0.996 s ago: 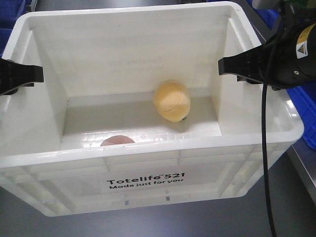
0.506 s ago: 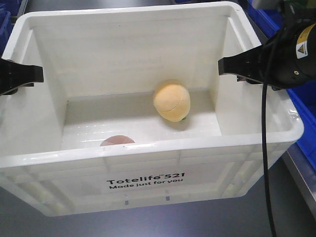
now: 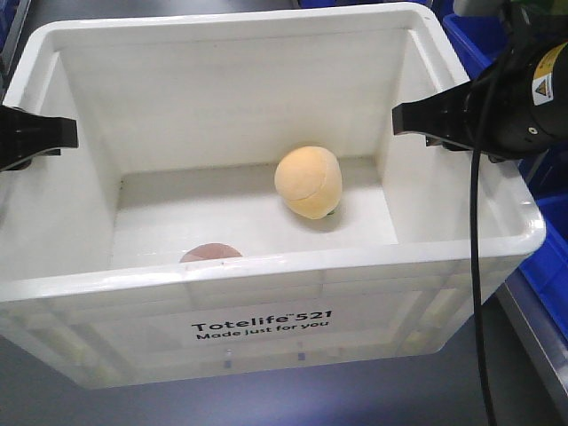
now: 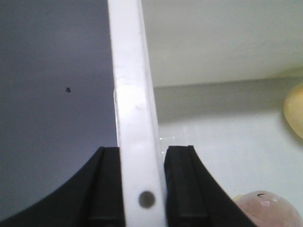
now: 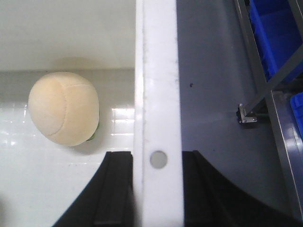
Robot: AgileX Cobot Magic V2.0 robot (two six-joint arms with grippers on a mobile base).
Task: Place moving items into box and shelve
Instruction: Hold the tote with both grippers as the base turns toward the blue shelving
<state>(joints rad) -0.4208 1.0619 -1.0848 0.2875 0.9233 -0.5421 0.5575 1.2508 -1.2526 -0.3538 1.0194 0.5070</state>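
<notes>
1. Box fills the front view with its printed wall at 6 o'clock. Both moving items already lie inside, so what remains, as I judge it, is the carry and the shelving. I cannot tell whether it rests on the grey surface beneath or hangs clear of it
2. Pinkish-brown item sits on the box floor tight behind that near wall, at about 7 o'clock from the floor's centre. Nothing pins it, so a tilt could send it sliding and shift the load
3. Pale orange-yellow ball lies loose a little toward 2 o'clock from the centre, well apart from the pinkish-brown item. Being round, it will likely roll at any jolt. The high walls should keep it in, but a knock against a wall could disturb a thin hold
4. Left gripper is closed across the rim of the side wall at 9 o'clock, straddling it inside and out. Right gripper pinches the wall at 3 o'clock the same way. Each holds only a narrow edge of smooth plastic. The rim could slip out, or the box could twist if the arms move unevenly
5. Blue crates stand at 1 to 4 o'clock beside the right arm, and a black cable hangs over the right rim. A swing that way could strike a crate or snag the cable
</notes>
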